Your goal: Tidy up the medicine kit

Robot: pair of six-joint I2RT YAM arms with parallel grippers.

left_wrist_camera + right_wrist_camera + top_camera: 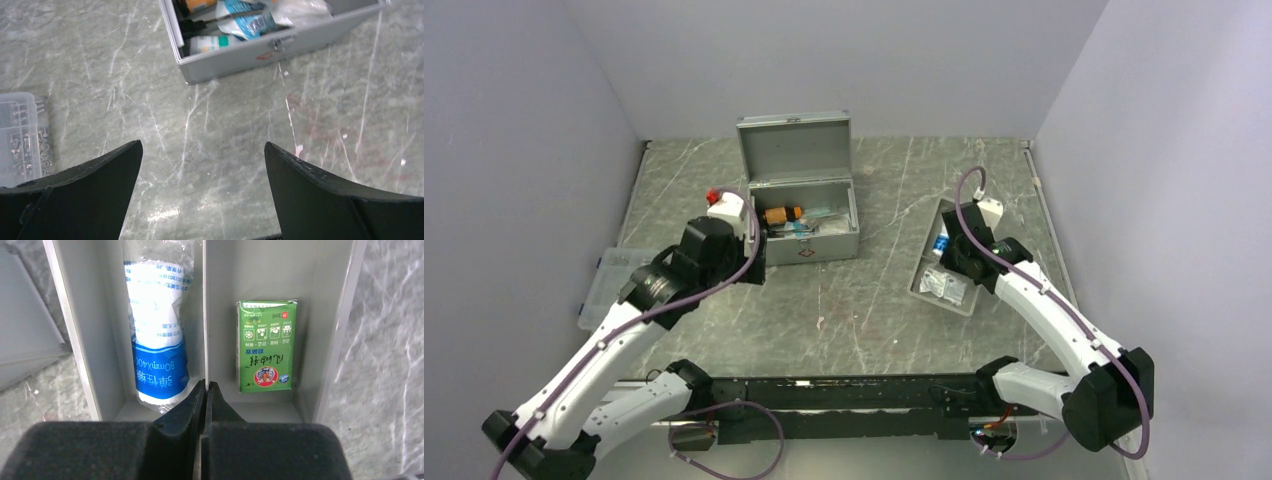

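The medicine kit (794,150) is a silver-grey metal case at the back middle of the table, with its lid standing open. An orange bottle (781,214) and several packets lie inside. The left wrist view shows its front wall (240,55) with the latch. My left gripper (756,256) is just left of the kit's front corner. In its own view the left gripper (202,145) is open and empty above bare table. My right gripper (954,262) hangs over the shallow grey divided tray (965,308). In its own view the right gripper (206,384) is shut on the tray's thin divider.
In the tray, a blue-and-white bandage roll (160,330) lies in the left compartment and a green box (265,345) in the right. A white packet (944,285) lies at the tray's near end. A clear plastic box (604,285) sits at the table's left edge.
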